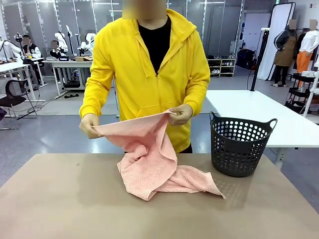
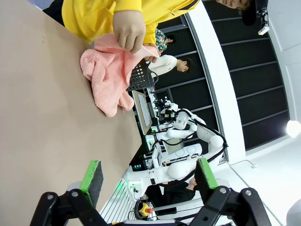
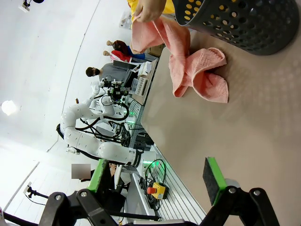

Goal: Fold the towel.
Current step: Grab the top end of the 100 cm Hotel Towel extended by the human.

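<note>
A pink towel (image 1: 149,164) hangs crumpled from the person's two hands at the far middle of the table, its lower part lying bunched on the brown tabletop (image 1: 75,204). One hand (image 1: 89,125) pinches a corner, the other hand (image 1: 180,114) holds the same edge farther along. In the left wrist view the towel (image 2: 108,77) is far ahead of my left gripper (image 2: 148,176), which is open and holds nothing. The right wrist view has the towel (image 3: 188,66) well ahead of my right gripper (image 3: 155,176), also open, nothing between its green pads.
A dark perforated basket (image 1: 238,144) stands on the table to the right of the towel, also seen as the basket (image 3: 244,21). A white table (image 1: 259,117) stands behind it. The near half of the brown tabletop is bare.
</note>
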Robot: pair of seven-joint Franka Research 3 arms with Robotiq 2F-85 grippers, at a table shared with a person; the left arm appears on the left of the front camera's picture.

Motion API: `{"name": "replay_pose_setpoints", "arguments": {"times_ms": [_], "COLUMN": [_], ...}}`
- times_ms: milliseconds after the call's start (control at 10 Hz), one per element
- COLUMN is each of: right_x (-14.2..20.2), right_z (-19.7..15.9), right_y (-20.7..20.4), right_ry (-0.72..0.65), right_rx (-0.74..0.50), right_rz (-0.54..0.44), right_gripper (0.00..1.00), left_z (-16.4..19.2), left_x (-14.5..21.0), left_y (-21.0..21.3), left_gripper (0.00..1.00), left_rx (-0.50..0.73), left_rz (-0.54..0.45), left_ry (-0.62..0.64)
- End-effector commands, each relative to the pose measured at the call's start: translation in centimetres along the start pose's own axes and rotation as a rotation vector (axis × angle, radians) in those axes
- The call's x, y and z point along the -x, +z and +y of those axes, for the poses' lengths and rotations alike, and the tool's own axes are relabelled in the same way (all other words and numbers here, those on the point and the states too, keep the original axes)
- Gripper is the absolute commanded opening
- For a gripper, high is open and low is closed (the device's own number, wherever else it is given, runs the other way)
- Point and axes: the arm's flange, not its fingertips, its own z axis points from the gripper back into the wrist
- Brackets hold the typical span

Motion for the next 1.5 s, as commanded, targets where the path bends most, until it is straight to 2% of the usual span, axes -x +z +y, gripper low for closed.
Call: {"name": "replay_pose_setpoints", "arguments": {"times_ms": [0, 1400], "right_x": [0.00, 0.00], "right_z": [0.07, 0.07], "right_y": [0.18, 0.18], "right_ry": [0.001, 0.001], "right_rx": [0.002, 0.002], "right_rz": [-0.003, -0.003], "right_gripper": [1.00, 1.00], "left_z": [0.01, 0.01], "left_x": [-0.01, -0.01], "left_y": [0.15, 0.15], "left_gripper": [1.00, 1.00], "left_rx": [-0.011, -0.011], "left_rz": [-0.006, -0.006], "left_ry": [-0.001, -0.001]}}
